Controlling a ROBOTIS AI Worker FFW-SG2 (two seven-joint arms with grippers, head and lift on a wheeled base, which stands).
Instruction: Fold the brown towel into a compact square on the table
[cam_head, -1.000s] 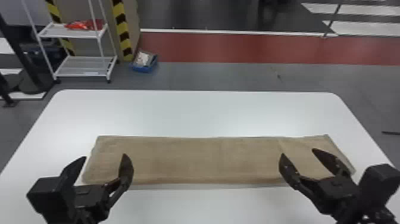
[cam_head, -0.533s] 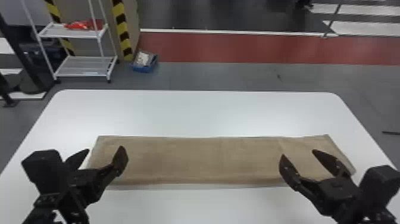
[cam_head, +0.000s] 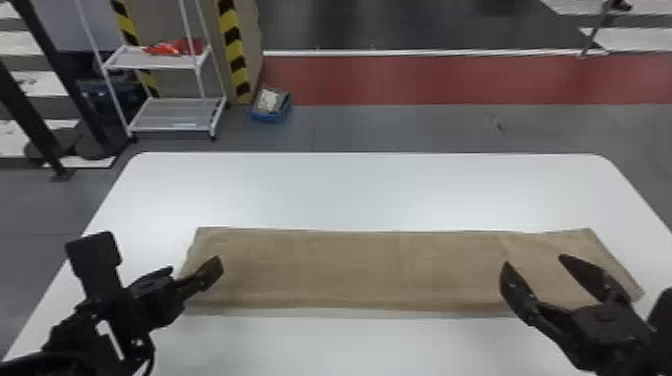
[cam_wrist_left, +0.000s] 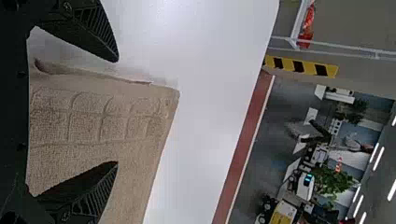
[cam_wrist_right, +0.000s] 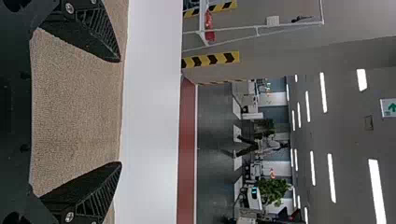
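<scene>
The brown towel (cam_head: 360, 270) lies as a long flat strip across the table, its length running left to right. At its left end is my left gripper (cam_head: 192, 275), spread open. In the left wrist view the towel's end (cam_wrist_left: 98, 116) with stitched squares lies beyond the left gripper (cam_wrist_left: 116, 112), one finger over the cloth, the other beside its edge. Over the towel's right part my right gripper (cam_head: 535, 265) stands open, nothing held. In the right wrist view the towel (cam_wrist_right: 77, 107) spans the gap of the right gripper (cam_wrist_right: 120, 112).
The white table (cam_head: 370, 190) extends behind and in front of the towel. Beyond its far edge, on the floor, stand a white shelf rack (cam_head: 175, 115) and a small blue box (cam_head: 270, 105).
In the head view my left gripper has shifted and turned, its wrist swinging so that its fingers now point more to the right. The right gripper and the towel look unmoved.
</scene>
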